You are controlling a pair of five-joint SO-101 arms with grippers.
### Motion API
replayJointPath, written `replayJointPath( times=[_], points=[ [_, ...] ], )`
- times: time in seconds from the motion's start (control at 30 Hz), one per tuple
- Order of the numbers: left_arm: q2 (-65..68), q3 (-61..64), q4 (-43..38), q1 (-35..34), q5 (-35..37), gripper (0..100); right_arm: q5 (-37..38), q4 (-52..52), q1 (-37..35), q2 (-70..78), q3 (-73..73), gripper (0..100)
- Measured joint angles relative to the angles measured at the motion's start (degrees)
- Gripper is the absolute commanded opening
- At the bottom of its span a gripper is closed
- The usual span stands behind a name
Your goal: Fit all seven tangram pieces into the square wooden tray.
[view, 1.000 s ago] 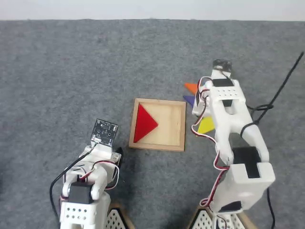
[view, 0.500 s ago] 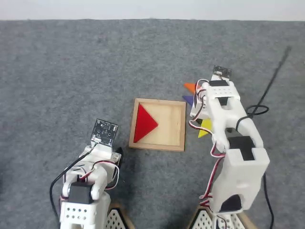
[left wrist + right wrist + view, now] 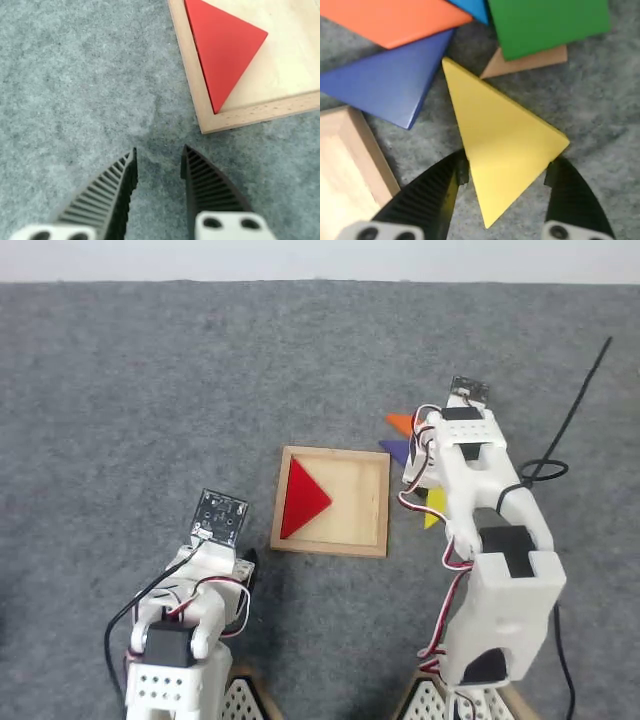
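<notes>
**Right pincer on the yellow triangle**

The right pincer [image 3: 507, 172] pinches the yellow triangle [image 3: 500, 140] across two edges, flat on the grey tabletop [image 3: 150, 390] just beside the tray [image 3: 372, 152] (the red triangle [image 3: 300, 498] lies inside). A blue piece [image 3: 385, 85], orange piece [image 3: 395, 20] and green piece [image 3: 545, 22] crowd close. The left pincer [image 3: 159, 160] hangs slightly spread, empty, near the tray's corner.

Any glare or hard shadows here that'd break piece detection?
High view: even light, no glare on the red triangle or wooden tray; the right arm covers most loose pieces. Left wrist view: a thin shadow line at the red triangle's edge. Right wrist view: yellow triangle evenly lit, soft shadow beside the dark blue piece.
</notes>
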Motion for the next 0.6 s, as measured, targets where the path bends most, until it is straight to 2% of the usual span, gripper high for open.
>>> replayJointPath(
  times=[0.17, 0.27, 0.37, 0.6],
  points=[
    [0.0, 0.0, 0.0, 0.0, 0.0, 14, 0.0, 2.9, -0.2, -3.3, 0.1, 19.5],
    [0.0, 0.0, 0.0, 0.0, 0.0, 14, 0.1, 3.1, -0.2, -5.5, 0.1, 28.8],
    [0.0, 0.0, 0.0, 0.0, 0.0, 14, 3.8, 3.3, -0.1, -5.6, 0.1, 36.7],
    [0.0, 0.0, 0.0, 0.0, 0.0, 14, 10.9, 3.1, -0.1, -5.4, 0.1, 37.6]
  ],
)
